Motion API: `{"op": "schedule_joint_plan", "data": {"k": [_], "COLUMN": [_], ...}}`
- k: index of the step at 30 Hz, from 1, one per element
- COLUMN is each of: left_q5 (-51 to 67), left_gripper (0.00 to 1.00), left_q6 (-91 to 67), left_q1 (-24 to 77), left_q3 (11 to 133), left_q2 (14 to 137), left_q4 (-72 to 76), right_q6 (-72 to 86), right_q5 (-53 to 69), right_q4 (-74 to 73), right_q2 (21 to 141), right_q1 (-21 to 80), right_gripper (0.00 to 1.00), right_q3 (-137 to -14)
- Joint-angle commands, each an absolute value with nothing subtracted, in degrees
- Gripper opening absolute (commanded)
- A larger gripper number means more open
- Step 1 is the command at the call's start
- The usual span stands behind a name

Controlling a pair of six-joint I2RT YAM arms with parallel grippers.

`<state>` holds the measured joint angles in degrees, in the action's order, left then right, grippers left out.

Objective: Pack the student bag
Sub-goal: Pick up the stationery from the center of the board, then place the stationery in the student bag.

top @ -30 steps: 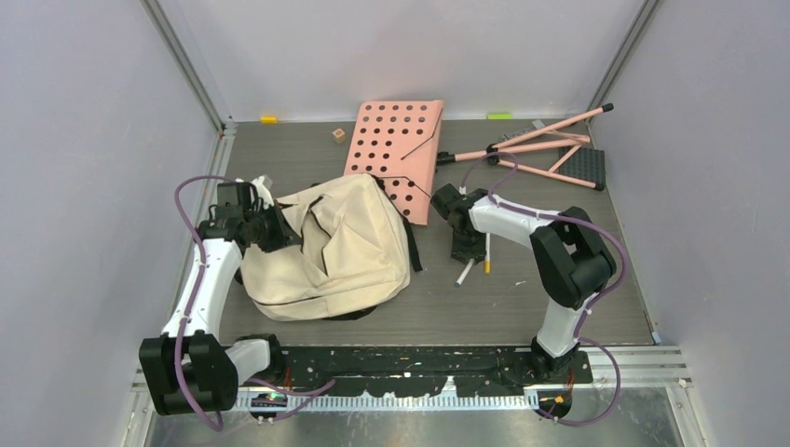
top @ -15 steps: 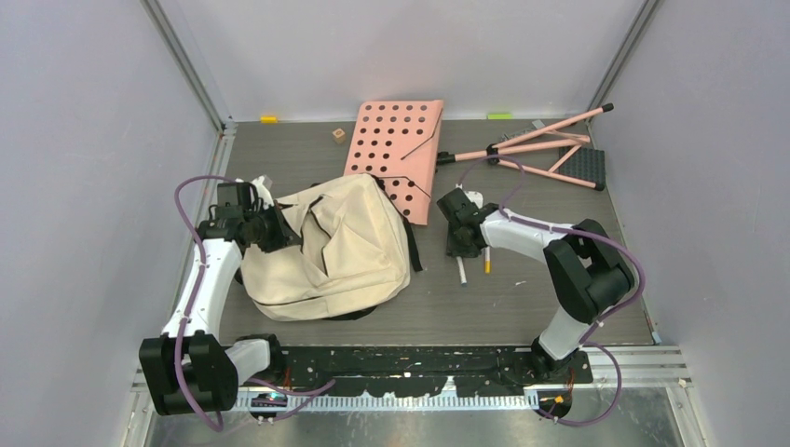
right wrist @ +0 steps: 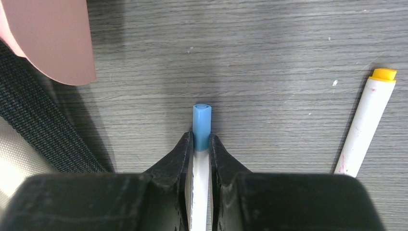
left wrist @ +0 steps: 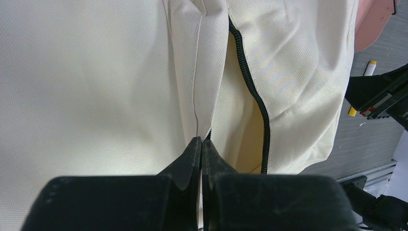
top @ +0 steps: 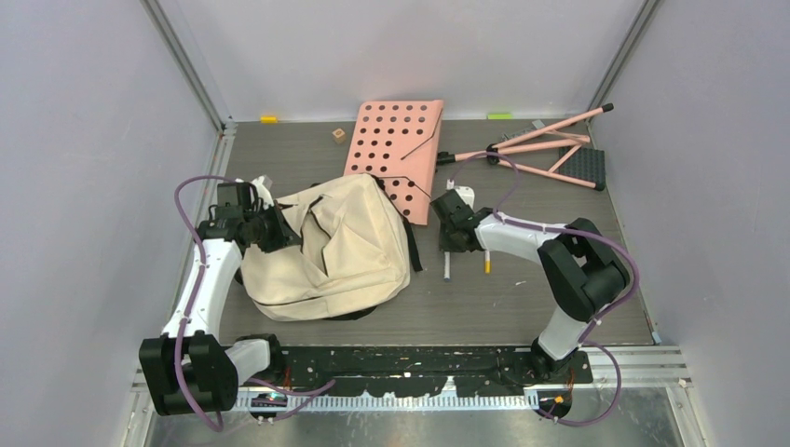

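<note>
The cream student bag [top: 335, 247] lies slumped on the table at centre left, its black zipper [left wrist: 252, 91] open along a fold. My left gripper [top: 270, 230] is at the bag's left edge, shut on a pinch of the cream fabric [left wrist: 201, 142]. My right gripper [top: 450, 244] is just right of the bag, shut on a white marker with a blue cap [right wrist: 201, 120], held low over the table. The marker's white end [top: 446, 270] sticks out towards the front. A second white marker with a yellow cap [right wrist: 365, 125] lies on the table to its right [top: 485, 261].
A pink perforated board [top: 396, 149] lies behind the bag, its corner [right wrist: 53, 38] near my right gripper. A black bag strap [right wrist: 43, 125] lies to the gripper's left. A pink folding stand [top: 550, 149] is at back right, and a small wooden block [top: 338, 135] at the back.
My right gripper has moved left towards the bag and shut on the blue-capped marker. The yellow-capped marker stayed where it was. The left arm has not moved.
</note>
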<state>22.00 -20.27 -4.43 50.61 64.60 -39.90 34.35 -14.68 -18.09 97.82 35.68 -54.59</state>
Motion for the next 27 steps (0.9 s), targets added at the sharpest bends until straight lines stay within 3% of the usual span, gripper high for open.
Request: {"op": "schedule_joint_plan", "data": {"k": [1, 15, 27], "left_q5": [22.04, 22.09, 25.25], "left_gripper": [0.0, 0.0, 0.0], "left_q6": [-19.33, -22.07, -24.23], "left_q1": [-4.75, -4.75, -4.82], "left_q3": [51.33, 49.94, 48.18], "left_q2": [62.93, 64.13, 63.54], "left_q4": [-39.59, -38.39, -36.04], "right_q6": [34.06, 27.28, 22.41], "right_q5": [-15.28, -17.06, -6.96], "right_q4": [-26.42, -35.86, -34.78], "right_q2": [101.39, 94.82, 116.41], "right_q1": [37.68, 43.28, 56.47], "right_gripper": [0.01, 0.0, 0.0], "right_q3": [-53.3, -75.86, -114.09]}}
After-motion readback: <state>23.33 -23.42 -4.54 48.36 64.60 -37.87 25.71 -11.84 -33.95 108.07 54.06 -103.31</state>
